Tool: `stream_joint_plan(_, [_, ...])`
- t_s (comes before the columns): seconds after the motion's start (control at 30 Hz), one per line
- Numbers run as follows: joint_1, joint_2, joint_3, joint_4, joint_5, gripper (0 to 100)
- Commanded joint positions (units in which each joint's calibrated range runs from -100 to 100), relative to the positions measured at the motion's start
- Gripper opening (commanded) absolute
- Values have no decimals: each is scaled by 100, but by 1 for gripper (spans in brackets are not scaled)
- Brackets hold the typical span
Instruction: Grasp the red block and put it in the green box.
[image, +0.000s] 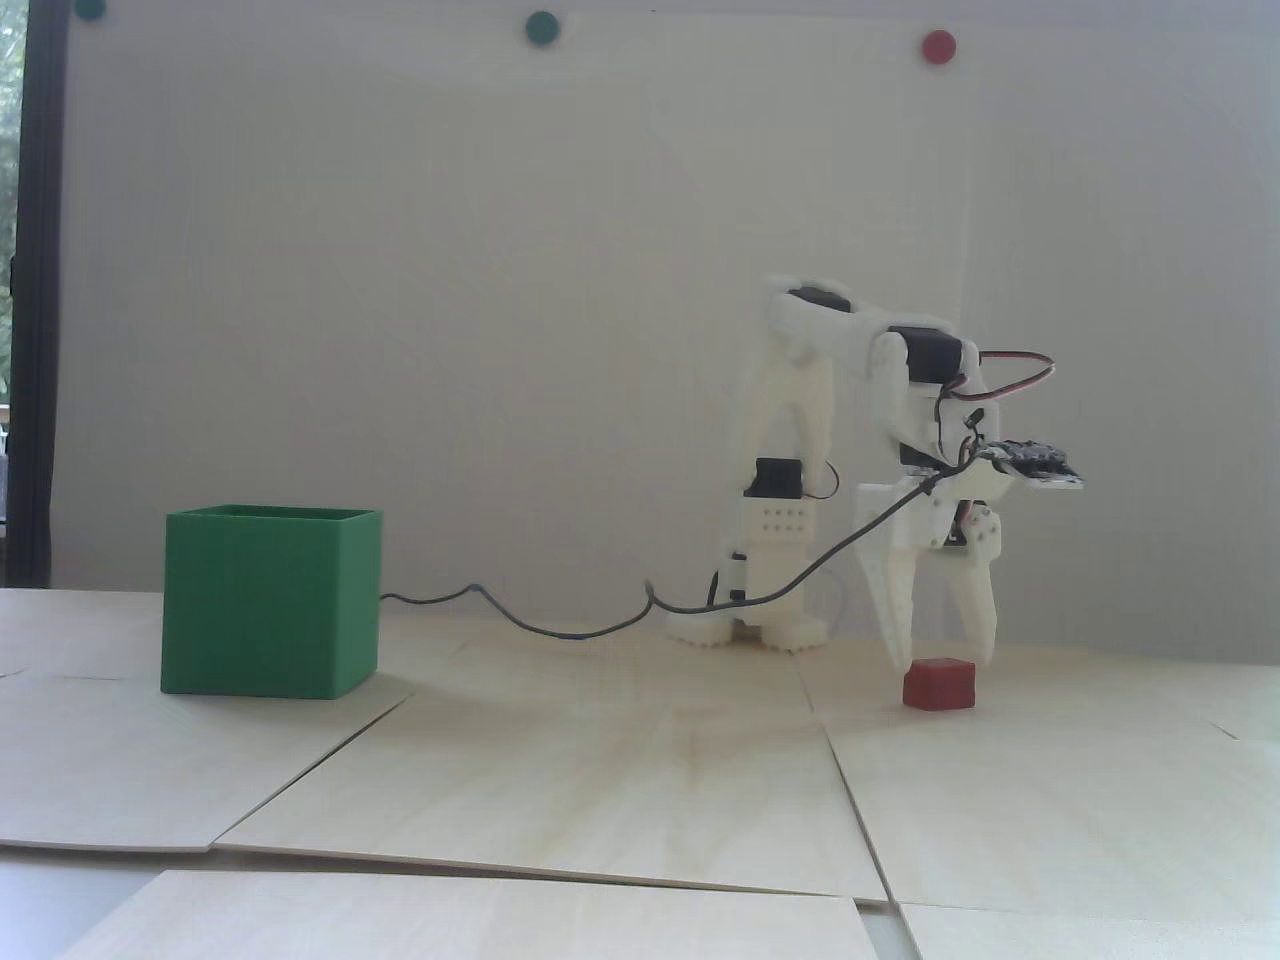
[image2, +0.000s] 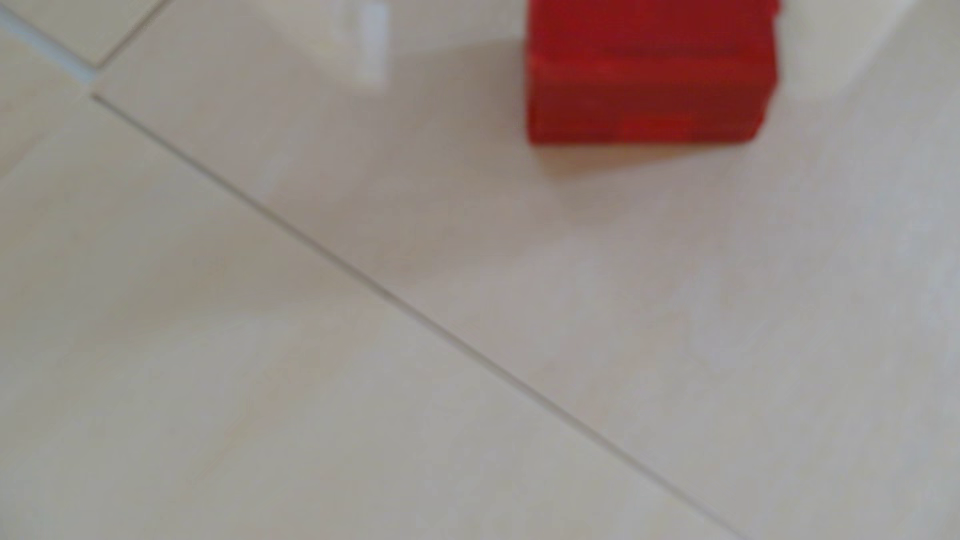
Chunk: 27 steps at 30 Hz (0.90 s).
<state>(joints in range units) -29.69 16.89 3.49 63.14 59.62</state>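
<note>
Red block (image: 938, 684) was seen resting flat on the pale wooden panels (image: 640, 760), directly beneath the spread fingers of the gripper (image: 942, 664). The two white fingers were held apart, wider than the block, with nothing gripped between them. In the fixed view, the left fingertip (image: 897, 655) was found just at the block's upper left corner, whether touching or only just beside it could not be told; the right fingertip (image: 985, 645) was seen a little above the block's upper right corner.

In the wrist view, the block (image2: 649, 72) was shown at the top edge, with one blurred white finger (image2: 841, 46) just beside its right face and the other blurred finger (image2: 371, 41) well apart from its left face. A seam (image2: 415, 311) between panels was seen running diagonally across the surface in front of the block.

Farther back from the fingers, the white arm (image: 800, 430) was seen standing on its base, and a dark cable (image: 560, 625) was trailed across the surface. Well apart from the fingers, at the left of the fixed view, the green box (image: 270, 600) was seen standing upright and open at the top. Behind everything, a pale wall (image: 450, 300) was marked with green and red round dots.
</note>
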Motion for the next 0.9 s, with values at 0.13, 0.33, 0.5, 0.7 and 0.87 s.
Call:
stream_joint_plan(0.13, [-10,-75,-47,-41,-272,27])
stream_joint_plan(0.33, [-10,-75,-47,102,-272,27])
stream_joint_plan(0.5, [-18,-75,-47,127,-272,27])
stream_joint_plan(0.7, [30,-75,-39,136,-262,27])
stream_joint_plan(0.87, [-18,-83,-65,642,-246,27])
